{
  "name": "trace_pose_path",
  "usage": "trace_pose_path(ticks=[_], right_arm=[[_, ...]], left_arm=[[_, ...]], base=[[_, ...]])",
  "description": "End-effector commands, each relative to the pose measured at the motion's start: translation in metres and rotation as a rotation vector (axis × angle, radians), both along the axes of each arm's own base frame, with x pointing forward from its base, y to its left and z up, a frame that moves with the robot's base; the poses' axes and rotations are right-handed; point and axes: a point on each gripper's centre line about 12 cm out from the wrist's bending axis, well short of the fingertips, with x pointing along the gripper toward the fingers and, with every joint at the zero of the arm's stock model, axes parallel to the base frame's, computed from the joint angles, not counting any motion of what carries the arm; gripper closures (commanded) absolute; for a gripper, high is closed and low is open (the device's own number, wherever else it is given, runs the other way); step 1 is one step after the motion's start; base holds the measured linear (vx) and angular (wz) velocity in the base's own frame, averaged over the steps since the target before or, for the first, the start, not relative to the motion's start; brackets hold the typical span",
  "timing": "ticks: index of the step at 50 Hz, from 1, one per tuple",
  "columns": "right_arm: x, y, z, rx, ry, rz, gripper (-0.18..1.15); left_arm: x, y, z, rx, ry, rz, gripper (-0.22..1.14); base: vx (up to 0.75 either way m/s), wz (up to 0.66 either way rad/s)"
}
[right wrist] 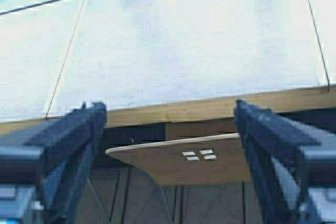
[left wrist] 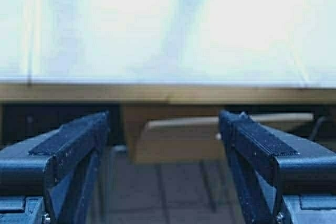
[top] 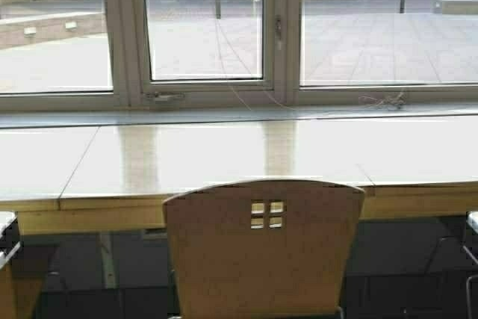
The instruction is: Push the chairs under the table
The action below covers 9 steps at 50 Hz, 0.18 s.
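Note:
One tan plywood chair (top: 263, 248) stands in the middle foreground of the high view, its backrest with four small square holes facing me, just in front of the table's (top: 224, 155) yellowish front edge. My left gripper (left wrist: 164, 124) is open, with nothing between its fingers; a tan backrest (left wrist: 178, 140) shows beyond them below the table (left wrist: 157, 35). My right gripper (right wrist: 169, 111) is open too and holds nothing; the chair backrest (right wrist: 199, 163) shows past it, under the table edge (right wrist: 210, 107). Neither gripper touches the chair.
A large window (top: 205, 28) with a sill runs behind the table, and a thin cable (top: 381, 100) lies on the sill. A tan table support (top: 19, 282) stands at the lower left. Dark tiled floor (top: 403, 259) lies under the table.

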Motion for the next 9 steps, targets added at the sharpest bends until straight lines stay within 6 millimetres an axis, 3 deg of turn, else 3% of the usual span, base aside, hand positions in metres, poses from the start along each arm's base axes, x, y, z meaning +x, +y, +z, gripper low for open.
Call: trace_pose_path(ticks=[1, 9], right_arm=[[-0.017, -0.011, 0.013, -0.035, -0.120, -0.008, -0.07], [-0.035, -0.019, 0.007, -0.039, -0.219, -0.025, -0.07]], left_arm=[[0.002, 0.004, -0.002, 0.045, -0.031, 0.019, -0.03], [0.005, 0.009, 0.003, 0.124, -0.089, 0.036, -0.03]], base=[[-0.23, 0.39], [-0.26, 0.46]])
